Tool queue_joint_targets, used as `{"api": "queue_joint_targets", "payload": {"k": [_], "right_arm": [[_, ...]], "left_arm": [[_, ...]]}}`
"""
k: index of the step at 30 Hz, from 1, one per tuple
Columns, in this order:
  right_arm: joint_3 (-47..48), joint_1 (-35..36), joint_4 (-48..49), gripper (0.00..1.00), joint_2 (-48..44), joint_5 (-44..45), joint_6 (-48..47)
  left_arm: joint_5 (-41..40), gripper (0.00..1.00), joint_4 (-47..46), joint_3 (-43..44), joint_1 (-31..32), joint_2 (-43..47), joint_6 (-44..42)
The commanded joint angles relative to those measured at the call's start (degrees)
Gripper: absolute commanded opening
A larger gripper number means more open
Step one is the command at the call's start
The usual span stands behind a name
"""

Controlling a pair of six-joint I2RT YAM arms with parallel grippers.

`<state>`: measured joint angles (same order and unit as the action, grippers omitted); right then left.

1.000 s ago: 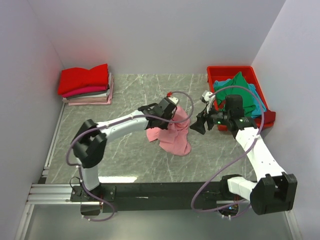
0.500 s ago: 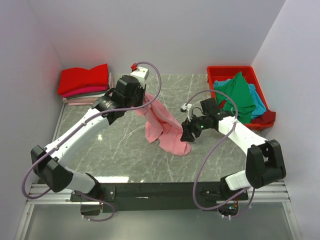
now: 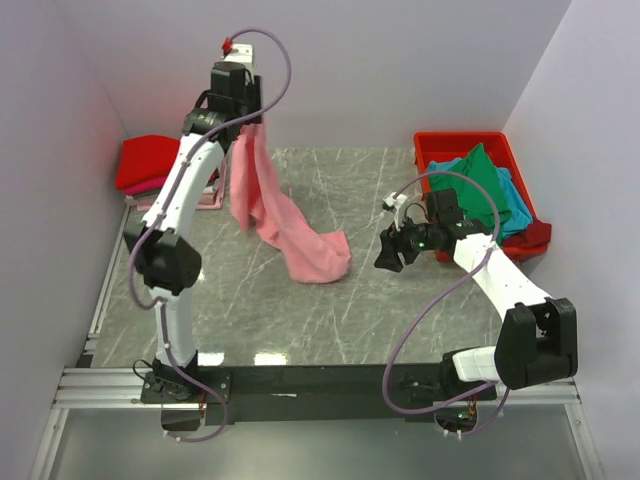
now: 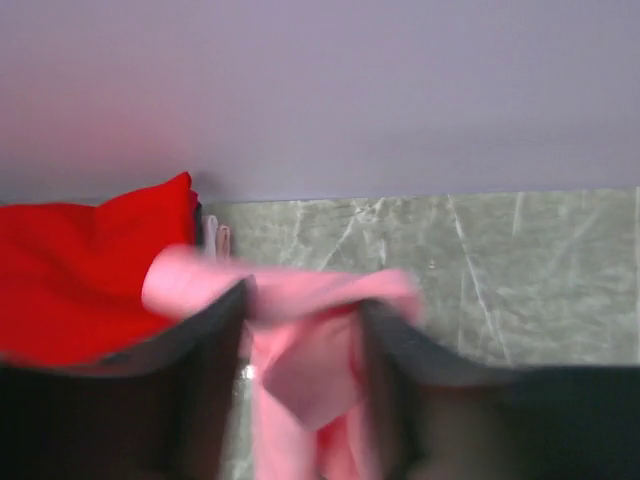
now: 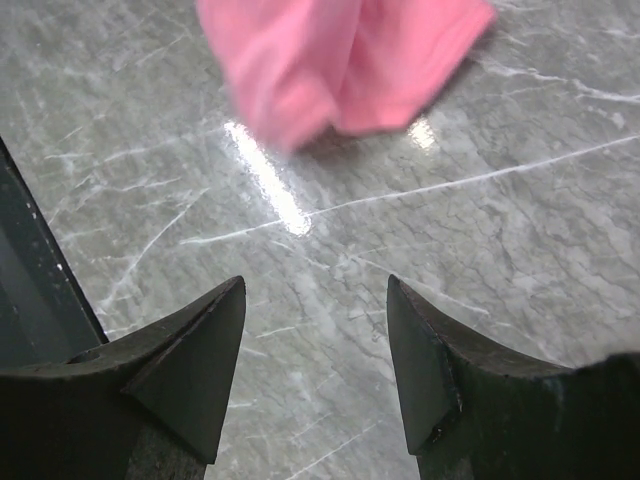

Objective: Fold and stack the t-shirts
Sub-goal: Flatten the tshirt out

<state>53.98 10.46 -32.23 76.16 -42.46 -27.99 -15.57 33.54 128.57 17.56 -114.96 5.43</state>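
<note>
A light pink t-shirt point(image 3: 270, 210) hangs from my left gripper point(image 3: 248, 126), which is raised high by the back wall; its lower end trails on the table. In the left wrist view the cloth point(image 4: 300, 370) is blurred and lies across and between the fingers point(image 4: 200, 350), which stand apart, so the left gripper point(image 4: 305, 300) is open. My right gripper point(image 3: 388, 257) hovers open over bare marble, right of the shirt's lower end point(image 5: 340, 60), with nothing between its fingertips point(image 5: 315, 290). A stack of folded t-shirts point(image 3: 140, 165), red on top point(image 4: 80, 270), lies at the back left.
A red plastic bin point(image 3: 440, 140) at the back right holds a green shirt point(image 3: 480, 185) and a teal-blue one point(image 3: 517, 205). Walls close in the back and both sides. The dark rail point(image 3: 300, 385) with the arm bases runs along the near edge.
The left arm swung up and back-left, lifting the pink shirt from mid-table toward the back wall, and its jaws came apart. The right gripper moved down slightly.
</note>
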Motion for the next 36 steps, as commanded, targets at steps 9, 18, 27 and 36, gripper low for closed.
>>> {"api": "queue_joint_targets", "payload": {"k": [9,18,27,36], "right_arm": [[0.52,7.9,0.85,0.65,1.53,0.61,-3.3],[6.98,24.51,14.83,0.62,13.97,26.87,4.42],[18.17,27.6,11.75,0.55,27.01,29.45,13.74],[21.08,23.31,1.4,0.58,21.93,22.71,4.02]], "left_arm": [[0.79,0.81,-2.68,-26.55,1.07,24.02,6.07],[5.65,0.8,-7.7,-68.68,0.89,56.64,15.21],[4.49,0.8,-7.08,-81.2,0.72,76.45,19.88],[34.3,0.74,-17.6,-89.18,0.81,70.69,18.47]]}}
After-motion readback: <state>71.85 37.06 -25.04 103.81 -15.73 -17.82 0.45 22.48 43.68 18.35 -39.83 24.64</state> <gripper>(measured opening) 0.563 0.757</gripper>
